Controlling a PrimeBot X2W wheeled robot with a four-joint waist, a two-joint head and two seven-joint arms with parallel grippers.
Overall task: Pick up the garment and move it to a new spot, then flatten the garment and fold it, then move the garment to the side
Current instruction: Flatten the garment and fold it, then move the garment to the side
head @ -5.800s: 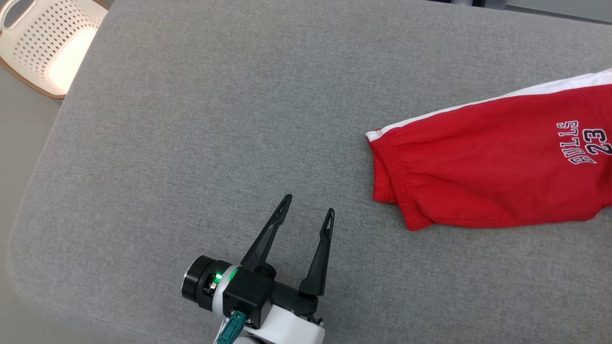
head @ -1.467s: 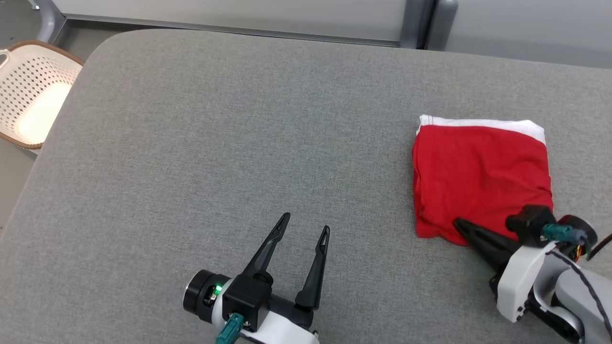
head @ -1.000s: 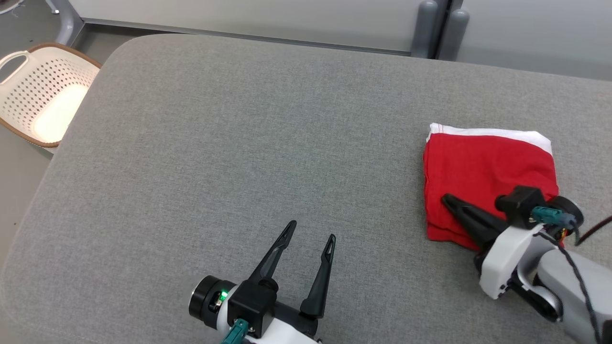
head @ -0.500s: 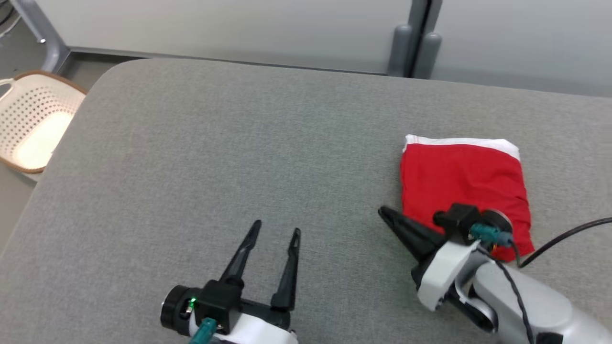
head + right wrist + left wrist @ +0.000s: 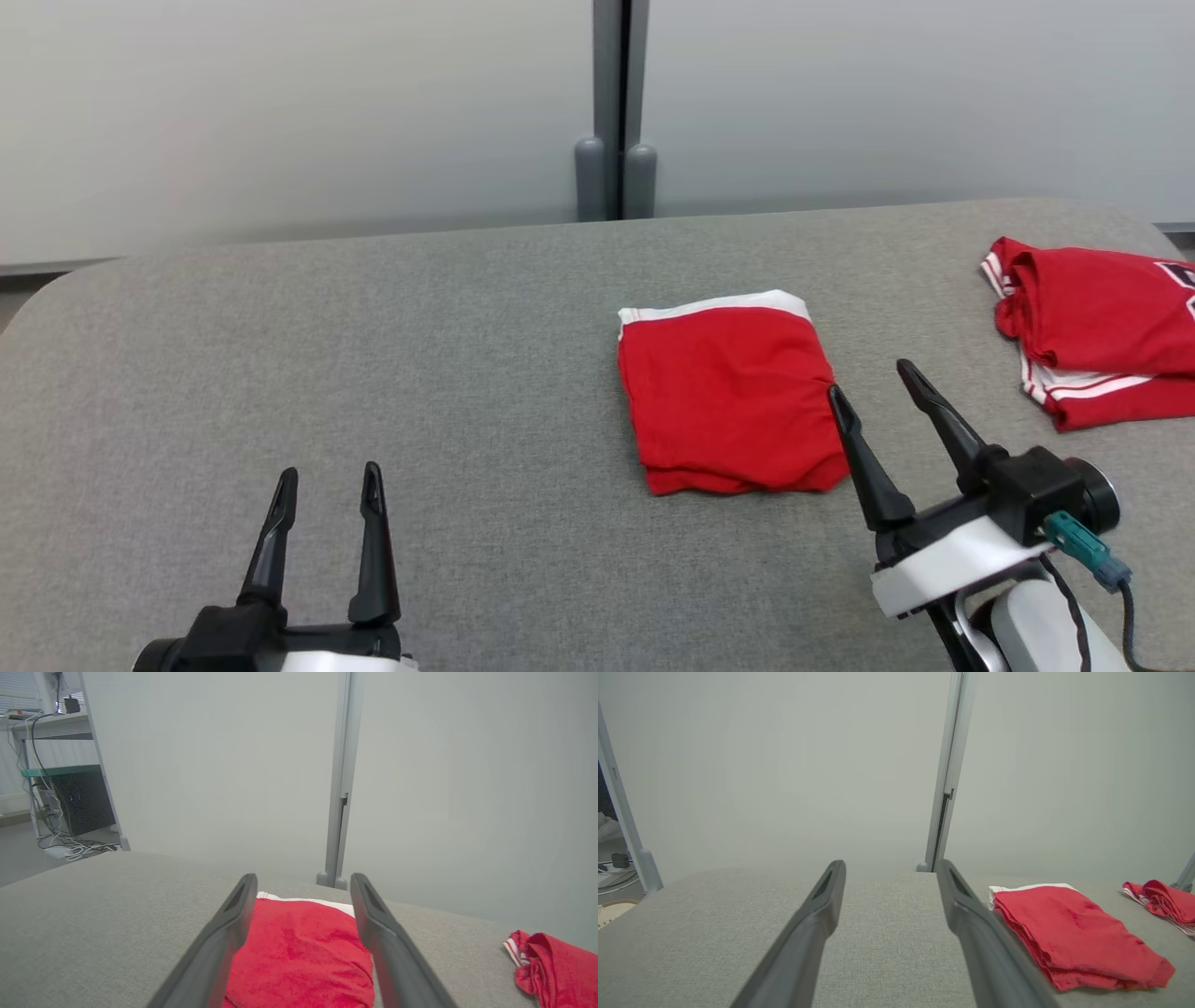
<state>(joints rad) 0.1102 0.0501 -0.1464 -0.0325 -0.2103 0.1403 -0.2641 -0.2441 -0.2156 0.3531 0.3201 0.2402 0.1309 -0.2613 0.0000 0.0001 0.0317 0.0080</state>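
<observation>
The left claw [image 5: 330, 469] is hanging at the near left, over the grey table [image 5: 373, 308]. Its two dark fingers [image 5: 822, 905] are standing wide apart and pointing toward the far side. It is holding nothing and touching nothing, with just bare table showing between the fingers.

Past the far edge of the table, a grey post [image 5: 611, 112] is standing up against the pale wall.

A bit right of the middle, the garment [image 5: 728, 401] is lying flat on the table. It is red, folded into a neat, almost square shape, with a white band along its far edge.

The right claw [image 5: 867, 377] is hanging at the near right, just beside the garment's right edge. Its fingers [image 5: 219, 947] are spread wide too, and it is holding nothing. From the head view its left fingertip is showing right at the edge of the red cloth, and I cannot tell if it is touching.

At the far right, another red cloth [image 5: 1092, 327] with white stripes is lying bunched up, well apart from the garment.
</observation>
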